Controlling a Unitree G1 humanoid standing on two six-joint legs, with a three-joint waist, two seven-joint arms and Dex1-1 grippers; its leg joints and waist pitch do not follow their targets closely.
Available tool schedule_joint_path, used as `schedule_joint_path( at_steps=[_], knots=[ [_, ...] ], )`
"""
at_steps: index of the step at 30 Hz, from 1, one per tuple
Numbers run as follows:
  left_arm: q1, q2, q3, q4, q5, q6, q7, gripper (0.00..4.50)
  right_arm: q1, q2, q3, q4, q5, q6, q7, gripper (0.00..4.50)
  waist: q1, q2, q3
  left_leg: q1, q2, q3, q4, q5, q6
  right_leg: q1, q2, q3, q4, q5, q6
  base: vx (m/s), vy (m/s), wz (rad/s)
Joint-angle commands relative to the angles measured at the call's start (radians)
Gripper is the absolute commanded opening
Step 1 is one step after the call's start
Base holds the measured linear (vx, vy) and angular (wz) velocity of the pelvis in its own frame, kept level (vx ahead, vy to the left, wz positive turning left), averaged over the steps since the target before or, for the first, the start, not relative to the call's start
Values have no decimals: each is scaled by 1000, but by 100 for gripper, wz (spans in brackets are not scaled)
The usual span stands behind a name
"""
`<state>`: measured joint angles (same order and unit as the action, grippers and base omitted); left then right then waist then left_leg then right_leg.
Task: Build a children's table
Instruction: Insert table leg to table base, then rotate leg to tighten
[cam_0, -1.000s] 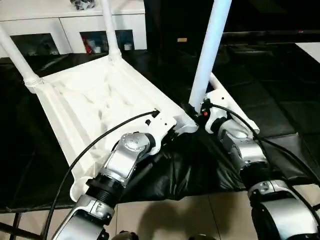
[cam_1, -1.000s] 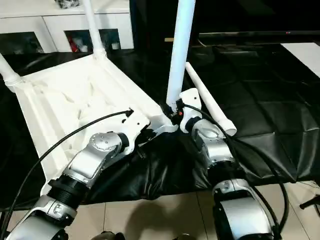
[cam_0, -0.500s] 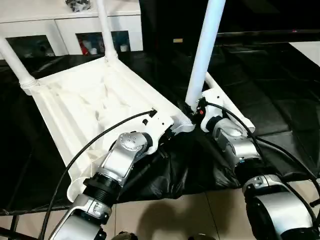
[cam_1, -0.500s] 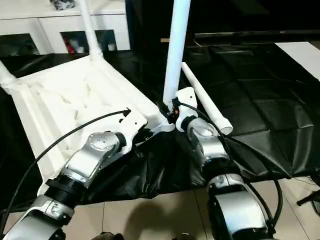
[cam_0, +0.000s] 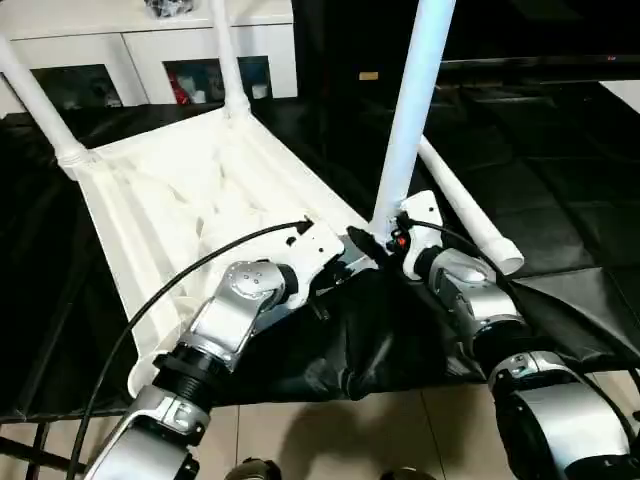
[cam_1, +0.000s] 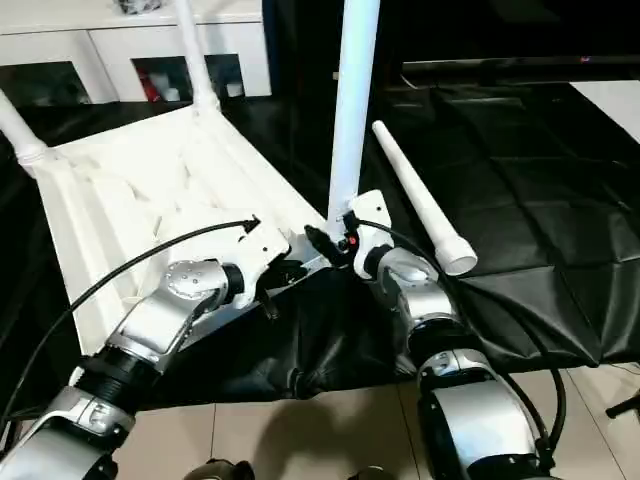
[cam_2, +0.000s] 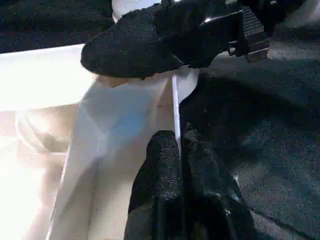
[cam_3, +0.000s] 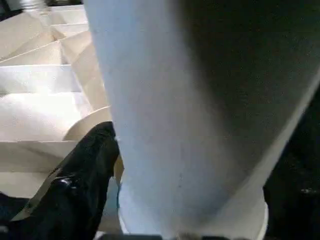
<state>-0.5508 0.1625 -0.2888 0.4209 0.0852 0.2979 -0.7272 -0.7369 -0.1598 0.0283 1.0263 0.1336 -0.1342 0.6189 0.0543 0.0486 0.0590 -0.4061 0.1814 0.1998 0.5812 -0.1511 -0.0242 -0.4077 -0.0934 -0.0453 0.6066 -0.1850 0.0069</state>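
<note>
The white tabletop (cam_0: 170, 200) lies upside down on the black mat, ribbed side up. Two legs (cam_0: 35, 95) (cam_0: 228, 60) stand in its far corner sockets. A third leg (cam_0: 410, 110) stands upright in the near right socket. My right gripper (cam_0: 378, 240) is open at that leg's base, one black finger (cam_3: 85, 185) beside the tube (cam_3: 190, 125). A fourth leg (cam_0: 465, 210) lies loose on the mat to the right. My left gripper (cam_2: 181, 150) is shut on the tabletop's thin near rim (cam_2: 175, 110), just left of that socket.
A white cabinet (cam_0: 130, 40) with glass doors stands behind the tabletop. The black mat (cam_0: 570, 200) spreads far to the right, its front edge bunched under my forearms. Tiled floor (cam_0: 330, 440) shows at the near edge.
My right gripper's fingers have spread apart at the base of the upright leg, which stays standing. The left gripper keeps its pinch on the rim. The camera has shifted slightly.
</note>
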Motion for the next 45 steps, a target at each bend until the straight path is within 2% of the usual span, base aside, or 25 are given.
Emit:
schedule_joint_path(
  at_steps=[1,4,7,9,11,13,15,22,23,27,28,29,32,36,42,44,45],
  knots=[
    [-33,4,8,-43,-40,-81,-43,0,18,-12,12,-29,-1,1,51,406,4,-10,-79,27,45,-18,-56,-226,79,47,-48,27,-66,-100,-282,0,0,0],
    [-27,18,7,-43,-61,-98,-92,0,30,-27,18,-48,1,3,113,406,11,-5,-79,29,46,-18,-55,-221,83,45,-47,27,-63,-87,-286,0,0,0],
    [-20,44,-3,-39,-73,-134,-154,0,51,-44,29,-80,1,3,173,406,16,-3,-82,26,46,-19,-52,-202,90,47,-46,25,-58,-54,-292,0,0,0],
    [-12,61,-10,-42,-86,-158,-207,0,71,-59,41,-110,5,6,226,406,20,-4,-81,26,48,-17,-52,-208,91,45,-44,24,-57,-56,-289,0,0,0],
    [-3,83,-18,-48,-107,-177,-276,0,101,-78,60,-157,11,5,301,406,31,1,-81,29,49,-17,-51,-221,86,42,-45,25,-57,-72,-286,0,0,0],
    [-2,91,-20,-46,-110,-180,-295,0,116,-86,67,-182,17,11,338,406,38,0,-81,33,51,-16,-52,-234,81,38,-44,26,-58,-74,-284,0,0,0],
    [-4,113,-25,-40,-121,-194,-353,0,168,-120,94,-277,40,49,459,406,43,1,-82,32,52,-16,-51,-236,79,39,-42,25,-55,-61,-280,0,0,0],
    [-9,138,-39,-24,-128,-222,-424,0,223,-165,135,-381,60,102,587,406,50,1,-80,31,53,-17,-56,-269,55,37,-47,27,-60,-128,-265,0,0,0],
    [-9,141,-41,-22,-128,-225,-434,0,231,-173,142,-399,64,112,608,390,54,1,-79,34,53,-17,-56,-274,52,35,-47,29,-62,-135,-261,0,0,0],
    [-9,152,-48,-4,-128,-243,-470,0,271,-206,168,-478,72,158,683,360,57,0,-79,31,54,-19,-57,-266,49,37,-47,27,-61,-136,-255,0,0,0],
    [-9,152,-48,-4,-128,-243,-470,0,271,-206,168,-478,72,158,683,360,57,0,-79,31,54,-19,-57,-266,49,37,-47,27,-61,-136,-255,0,0,0],
    [-8,154,-48,1,-128,-248,-481,0,280,-214,174,-500,74,174,702,335,56,1,-79,29,54,-19,-58,-270,49,37,-48,28,-61,-142,-255,0,0,0],
    [-3,157,-49,5,-129,-250,-495,0,289,-225,181,-521,80,195,716,317,55,-3,-80,29,53,-19,-56,-263,47,38,-50,27,-61,-142,-259,0,0,0],
    [1,159,-47,9,-127,-253,-504,0,299,-235,189,-543,81,215,729,290,55,-4,-82,29,53,-19,-53,-240,54,39,-50,27,-58,-127,-259,0,0,0],
    [3,160,-41,19,-124,-255,-502,0,310,-228,189,-551,77,226,728,284,57,-3,-83,28,52,-19,-51,-229,63,39,-50,26,-56,-113,-265,0,0,0],
    [-3,142,-20,36,-122,-239,-452,0,305,-195,165,-517,76,213,668,283,56,-1,-82,28,53,-19,-52,-242,61,36,-50,26,-58,-132,-264,0,0,0],
    [-7,133,-12,44,-119,-238,-429,0,297,-176,151,-494,70,202,620,283,53,-3,-80,29,52,-19,-54,-262,47,36,-52,27,-61,-165,-260,0,0,0]
  ],
)
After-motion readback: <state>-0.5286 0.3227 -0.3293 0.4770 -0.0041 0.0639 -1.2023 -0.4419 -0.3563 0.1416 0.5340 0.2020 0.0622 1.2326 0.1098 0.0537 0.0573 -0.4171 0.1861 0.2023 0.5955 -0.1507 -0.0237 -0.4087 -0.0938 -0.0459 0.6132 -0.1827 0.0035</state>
